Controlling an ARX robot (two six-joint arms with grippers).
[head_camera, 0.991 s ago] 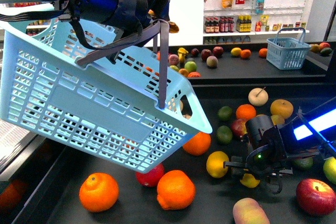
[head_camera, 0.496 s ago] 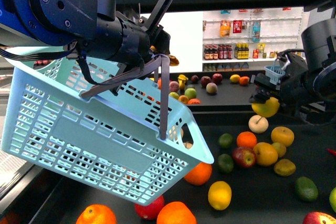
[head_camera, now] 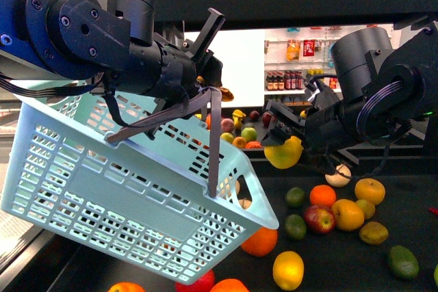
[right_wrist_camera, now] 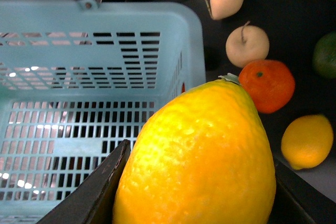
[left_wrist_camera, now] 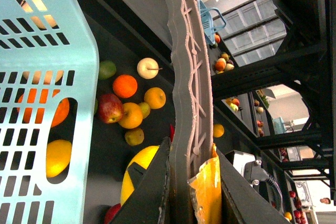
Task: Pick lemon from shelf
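Right tool (head_camera: 286, 140) closed around the lemon (head_camera: 284, 155) above the shelf (head_camera: 349, 271); left tool (left_wrist_camera: 190, 182) pinched on the basket handle (left_wrist_camera: 185, 72).

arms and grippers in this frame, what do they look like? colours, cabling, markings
Left arm: blue shell, black round joint caps with screw heads, black cables looped beneath. Left gripper: dark flat fingers. Right arm: all black, cylindrical housings, one ribbed ring. Right gripper: black flat fingers. No markings legible.

A pale blue basket (head_camera: 137, 196) hangs tilted, an orange (head_camera: 259, 241), a red apple (head_camera: 319, 218) and a green avocado (head_camera: 403, 262) lie loose nearby, and bottles (head_camera: 284, 81) stand far behind.
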